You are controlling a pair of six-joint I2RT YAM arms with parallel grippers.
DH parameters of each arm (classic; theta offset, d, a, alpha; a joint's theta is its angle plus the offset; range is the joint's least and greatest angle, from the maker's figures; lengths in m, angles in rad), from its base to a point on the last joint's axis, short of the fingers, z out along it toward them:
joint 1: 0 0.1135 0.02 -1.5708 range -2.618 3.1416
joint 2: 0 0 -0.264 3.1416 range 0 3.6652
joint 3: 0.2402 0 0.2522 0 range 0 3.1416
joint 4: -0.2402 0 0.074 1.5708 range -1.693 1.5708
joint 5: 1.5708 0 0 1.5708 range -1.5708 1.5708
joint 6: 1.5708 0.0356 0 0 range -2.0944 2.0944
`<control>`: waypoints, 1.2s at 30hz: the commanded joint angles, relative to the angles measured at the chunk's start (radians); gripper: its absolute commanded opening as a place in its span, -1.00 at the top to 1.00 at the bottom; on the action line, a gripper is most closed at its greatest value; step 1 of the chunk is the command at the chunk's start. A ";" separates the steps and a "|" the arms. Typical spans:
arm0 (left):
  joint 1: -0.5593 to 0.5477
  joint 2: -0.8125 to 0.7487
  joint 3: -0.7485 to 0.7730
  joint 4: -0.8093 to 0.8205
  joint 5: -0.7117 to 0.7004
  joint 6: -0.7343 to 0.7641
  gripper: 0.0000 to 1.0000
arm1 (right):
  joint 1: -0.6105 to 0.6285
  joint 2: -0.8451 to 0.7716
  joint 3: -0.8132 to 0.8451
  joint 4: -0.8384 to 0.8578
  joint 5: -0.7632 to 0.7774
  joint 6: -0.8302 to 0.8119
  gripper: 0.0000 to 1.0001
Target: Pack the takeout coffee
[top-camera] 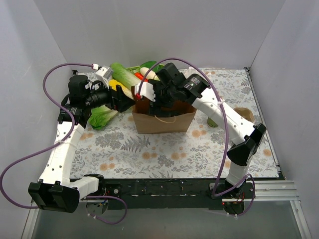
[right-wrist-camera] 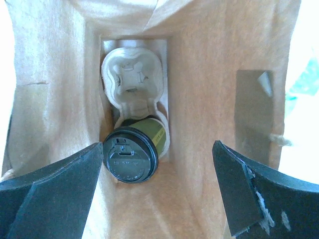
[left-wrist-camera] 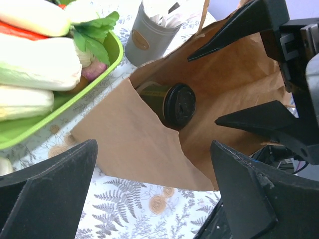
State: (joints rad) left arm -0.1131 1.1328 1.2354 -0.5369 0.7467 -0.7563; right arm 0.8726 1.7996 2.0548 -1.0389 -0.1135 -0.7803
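Observation:
The takeout coffee [right-wrist-camera: 130, 159], a dark-green cup with a black lid, leans in a pale pulp cup carrier [right-wrist-camera: 132, 79] at the bottom of the brown paper bag [top-camera: 164, 122]. In the left wrist view, the coffee [left-wrist-camera: 172, 102] shows through the bag's [left-wrist-camera: 134, 144] open mouth. My right gripper [right-wrist-camera: 157, 147] hangs open over the bag's mouth, above the cup and apart from it, holding nothing. Its black fingers [left-wrist-camera: 254, 119] show inside the bag's top. My left gripper [left-wrist-camera: 153, 144] stands open and empty just left of the bag, clear of the paper.
A green tray [left-wrist-camera: 112, 59] of vegetables lies behind and left of the bag. A grey straw holder [left-wrist-camera: 149, 35] stands beside it. A leafy green [top-camera: 102, 117] lies under the left arm. Right of the bag lie a brown object [top-camera: 244, 114] and a green one [top-camera: 212, 121]. White walls enclose the table.

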 commanded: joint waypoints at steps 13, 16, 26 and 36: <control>-0.040 0.296 0.297 0.189 0.207 0.279 -0.96 | 0.012 -0.243 -0.056 0.135 0.008 0.102 -0.96; -0.062 0.404 0.386 0.184 0.227 0.299 -0.96 | 0.012 -0.255 -0.036 0.140 0.012 0.124 -0.96; -0.168 0.519 0.464 -0.005 0.186 0.466 -0.54 | 0.011 -0.355 -0.062 0.235 0.198 0.121 -0.96; -0.175 0.365 0.401 -0.038 0.166 0.439 0.82 | -0.033 -0.408 -0.165 0.427 0.429 0.067 -0.96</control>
State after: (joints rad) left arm -0.2955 1.6527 1.6676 -0.5392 0.9188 -0.3370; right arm 0.8665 1.4200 1.9549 -0.7506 0.1978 -0.6888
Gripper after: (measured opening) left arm 0.219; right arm 0.981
